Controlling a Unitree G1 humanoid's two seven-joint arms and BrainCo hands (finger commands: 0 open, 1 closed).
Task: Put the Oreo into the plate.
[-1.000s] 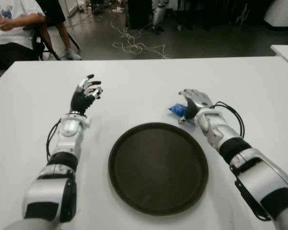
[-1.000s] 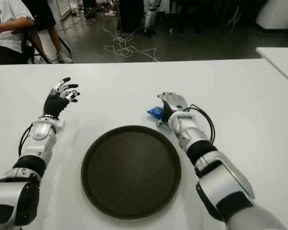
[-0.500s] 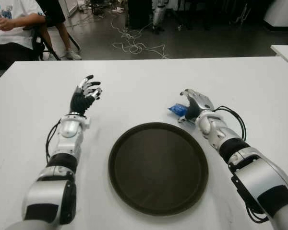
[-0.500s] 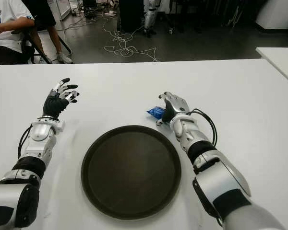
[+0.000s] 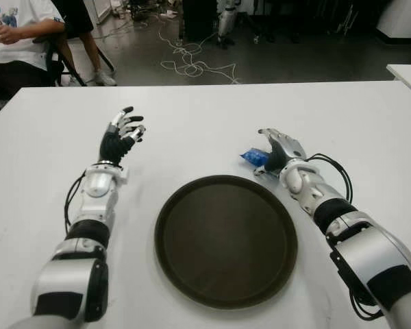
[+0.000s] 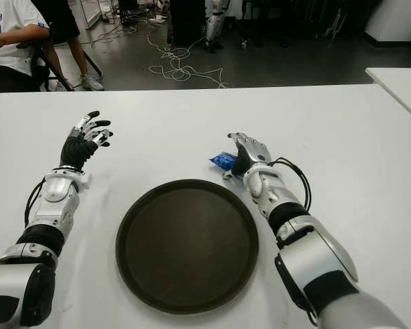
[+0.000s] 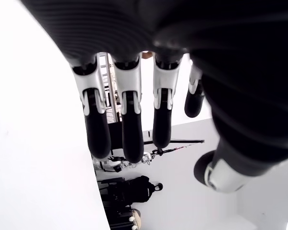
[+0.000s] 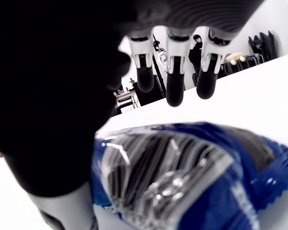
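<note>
- The robot's right hand (image 5: pixel 279 147) sits over the small blue foil Oreo packet (image 5: pixel 253 157), which lies on the white table (image 5: pixel 205 130) just beyond the far right rim of the round dark brown plate (image 5: pixel 225 238).
- In the right wrist view the crinkled blue wrapper (image 8: pixel 192 177) fills the space under the palm, and three dark-tipped fingers (image 8: pixel 174 88) hang extended above it, not curled onto it (so this reads as a cupped, open hand, not a grip).
- That posture makes sense for a top-down take: palm above the packet, fingers reaching past its far side so they can fold in and trap it against the thumb.
- The packet is not in the plate; it rests flat on the table, near the rim but apart from it, so only a short carry toward the robot looks necessary once it is held.
- The plate stands bare in front of the robot, between the two forearms, within reach of either arm.
- The left hand (image 5: pixel 121 136) shows well off to the plate's left, fingers spread and holding nothing; the left wrist view shows its fingers (image 7: pixel 127 129) straight and apart, kept clear of the work.
- A person in a white shirt (image 5: pixel 17 31) sits beyond the table's far left corner, uninvolved.
</note>
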